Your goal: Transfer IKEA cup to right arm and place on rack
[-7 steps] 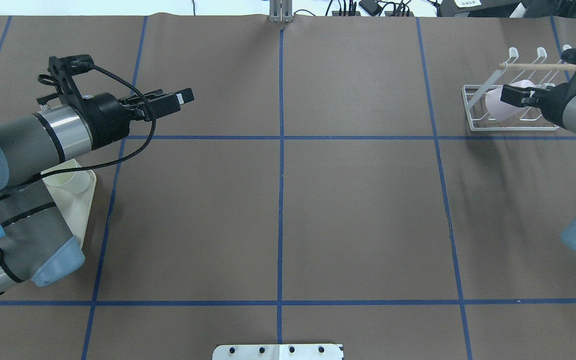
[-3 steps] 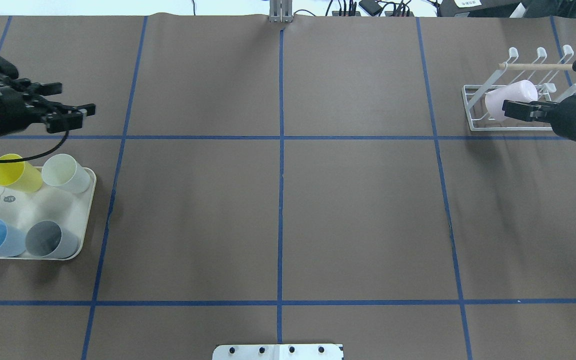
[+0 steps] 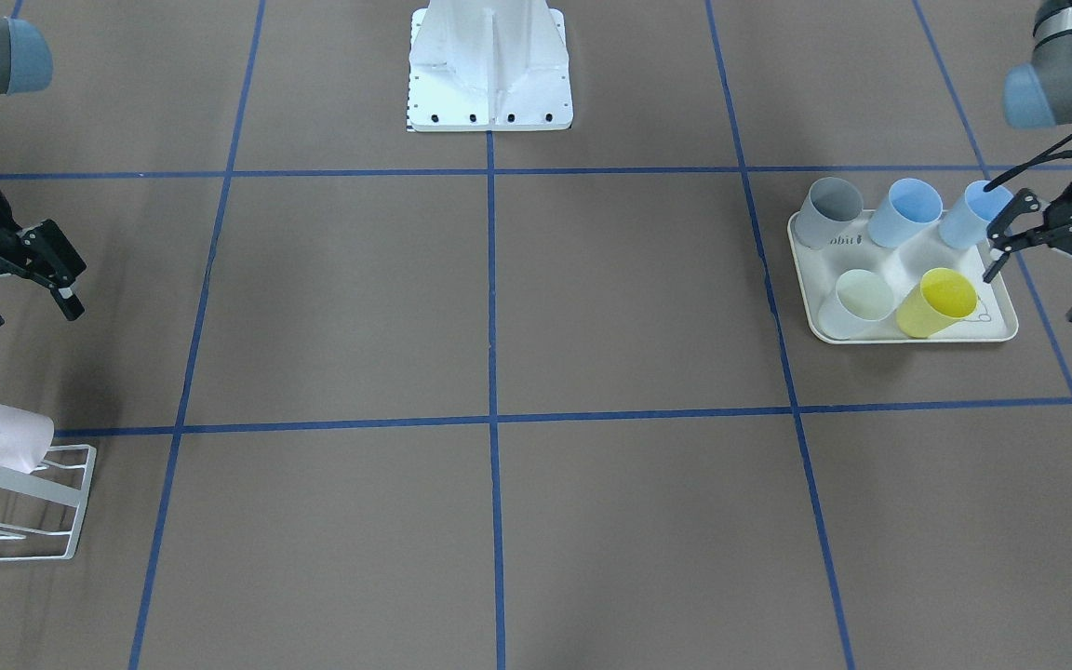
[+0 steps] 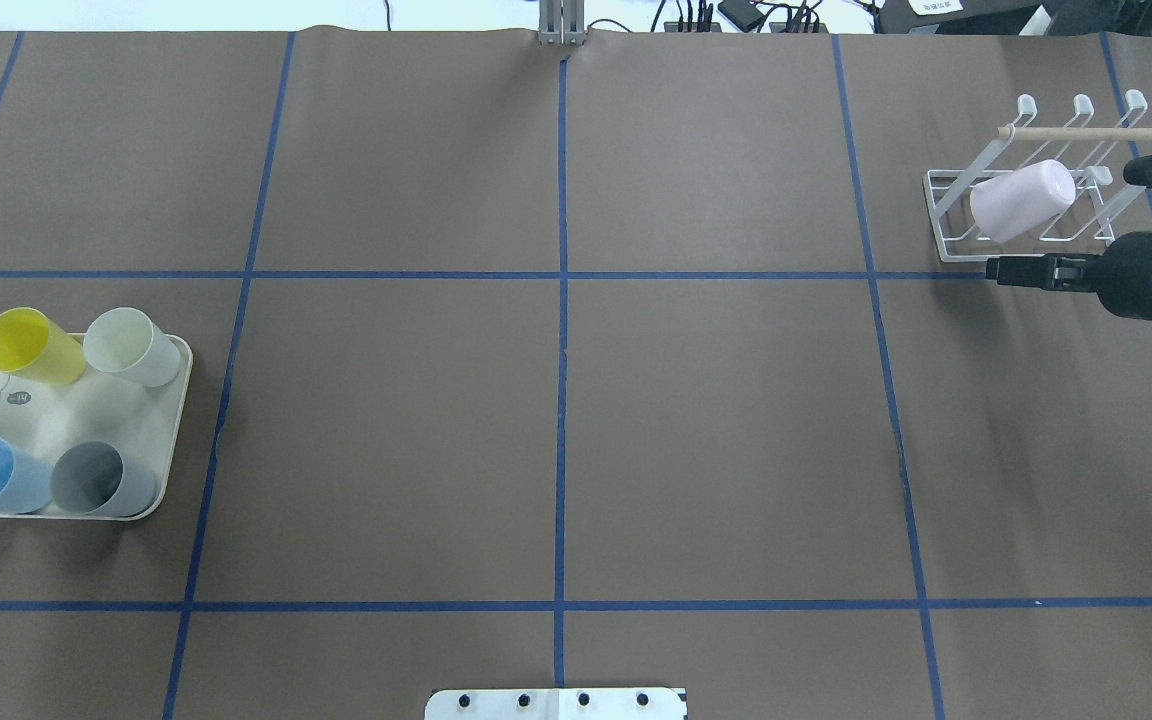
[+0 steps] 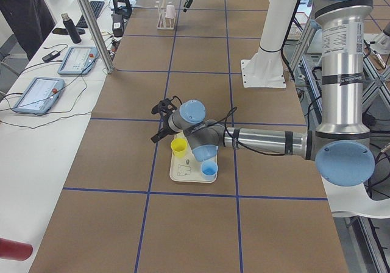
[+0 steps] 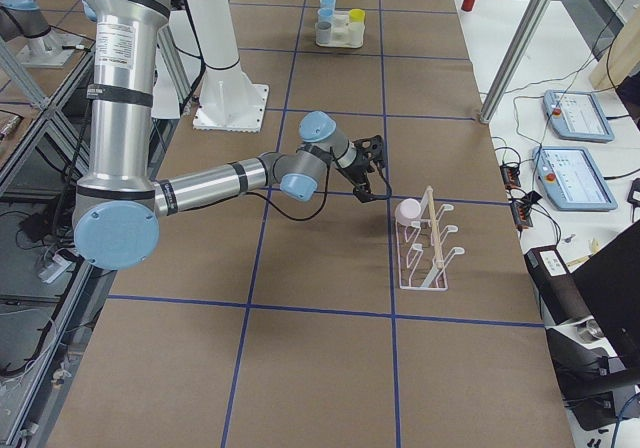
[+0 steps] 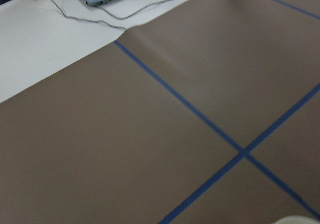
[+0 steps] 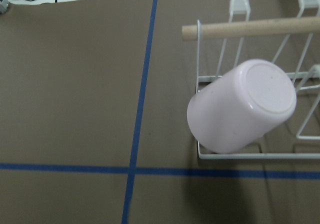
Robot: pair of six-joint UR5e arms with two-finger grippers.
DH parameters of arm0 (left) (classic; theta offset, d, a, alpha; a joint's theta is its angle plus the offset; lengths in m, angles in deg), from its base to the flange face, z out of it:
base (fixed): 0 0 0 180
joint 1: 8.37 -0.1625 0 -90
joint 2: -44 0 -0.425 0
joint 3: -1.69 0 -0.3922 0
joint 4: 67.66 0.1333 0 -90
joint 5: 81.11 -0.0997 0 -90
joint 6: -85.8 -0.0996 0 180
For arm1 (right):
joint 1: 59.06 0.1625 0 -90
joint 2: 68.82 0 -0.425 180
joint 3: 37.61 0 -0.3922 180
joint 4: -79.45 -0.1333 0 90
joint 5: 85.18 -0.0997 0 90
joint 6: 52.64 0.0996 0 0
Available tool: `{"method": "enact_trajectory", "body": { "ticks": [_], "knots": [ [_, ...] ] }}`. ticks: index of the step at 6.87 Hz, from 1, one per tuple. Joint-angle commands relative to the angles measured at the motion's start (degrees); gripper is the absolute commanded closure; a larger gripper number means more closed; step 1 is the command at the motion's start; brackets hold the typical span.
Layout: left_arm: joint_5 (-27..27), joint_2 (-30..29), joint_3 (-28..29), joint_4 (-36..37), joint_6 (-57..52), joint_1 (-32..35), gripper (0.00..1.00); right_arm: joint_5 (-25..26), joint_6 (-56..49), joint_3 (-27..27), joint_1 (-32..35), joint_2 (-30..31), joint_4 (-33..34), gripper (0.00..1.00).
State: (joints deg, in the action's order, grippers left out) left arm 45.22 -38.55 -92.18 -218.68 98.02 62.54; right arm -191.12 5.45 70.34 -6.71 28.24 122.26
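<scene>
1. While the right arm reaches toward the table's far right corner, the right gripper (image 3: 26, 307) hangs there with its fingers spread wide and nothing between them.
2. In the overhead view its fingertips lie just off the near edge of the rack (image 4: 946, 215), clear of the wire and apart from the cup.
3. The pink cup (image 4: 1021, 200) sits on the rack, mouth down and tilted over a slanted prong, with its flat base turned toward the right wrist camera (the base is plain and pale).
4. The wooden rod (image 8: 250, 29) runs along the top of the rack above the cup; I cannot tell whether the 2 touch.
5. At the table's left end the left gripper (image 3: 1037, 284) is likewise spread and empty, close by the tray's outer far corner.
6. The cream tray (image 3: 908, 333) lies near the table's left edge and carries 5 cups, mouths up.
7. Nearer the robot stand a grey cup (image 3: 829, 212), a blue cup (image 3: 905, 212) and a second blue cup (image 3: 969, 214), the last being the one closest to the left gripper.
8. Farther out stand a whitish cup (image 3: 857, 302) and a yellow cup (image 3: 938, 300), side by side.
9. Blue tape lines (image 4: 561, 400) divide the brown table into squares, and the white base plate (image 3: 489, 65) sits at the middle of its near edge.
</scene>
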Motion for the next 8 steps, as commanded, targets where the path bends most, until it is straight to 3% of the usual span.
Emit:
{"method": "enact_trajectory", "body": {
  "ticks": [1, 5, 8],
  "knots": [
    [3.04, 6.93, 0.35, 9.12, -2.98, 2.14, 0.01, -6.46, -0.08, 0.5, 0.13, 2.25, -0.18, 0.0],
    [3.74, 17.14, -1.22, 8.37, -2.72, 1.87, 0.01, -6.73, -0.87, 0.42, 0.04, 2.7, -0.62, 0.0],
    [3.92, 16.99, -1.14, 7.93, -2.02, 0.13, 0.01, -6.73, -1.14, -0.72, -0.14, 2.7, -0.97, 0.0]
  ]
}}
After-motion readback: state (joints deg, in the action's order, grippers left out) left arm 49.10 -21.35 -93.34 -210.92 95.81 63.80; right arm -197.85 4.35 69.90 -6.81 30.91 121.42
